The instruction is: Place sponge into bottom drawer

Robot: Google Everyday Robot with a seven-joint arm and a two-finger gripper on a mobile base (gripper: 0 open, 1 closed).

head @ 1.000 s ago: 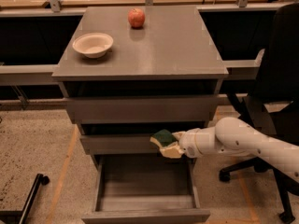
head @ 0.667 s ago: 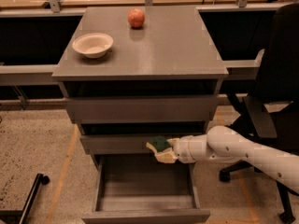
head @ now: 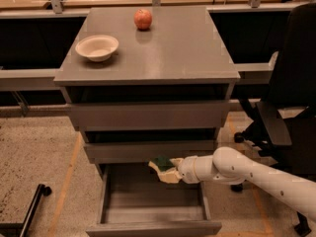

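Note:
The bottom drawer (head: 153, 226) of the grey cabinet is pulled open, a deep box with nothing visible inside. My gripper (head: 164, 171) reaches in from the right on a white arm and is shut on the sponge (head: 161, 163), whose dark green top and pale yellow body show at the fingertips. The sponge hangs above the back right part of the open drawer, just below the front of the middle drawer (head: 148, 150).
A white bowl (head: 97, 47) and a red apple (head: 142, 19) sit on the cabinet top (head: 173, 48). A black office chair (head: 291, 117) stands close on the right. A black wheeled leg (head: 29, 209) lies on the floor at the lower left.
My gripper has moved down and slightly left with the sponge, from in front of the middle drawer to over the open bottom drawer.

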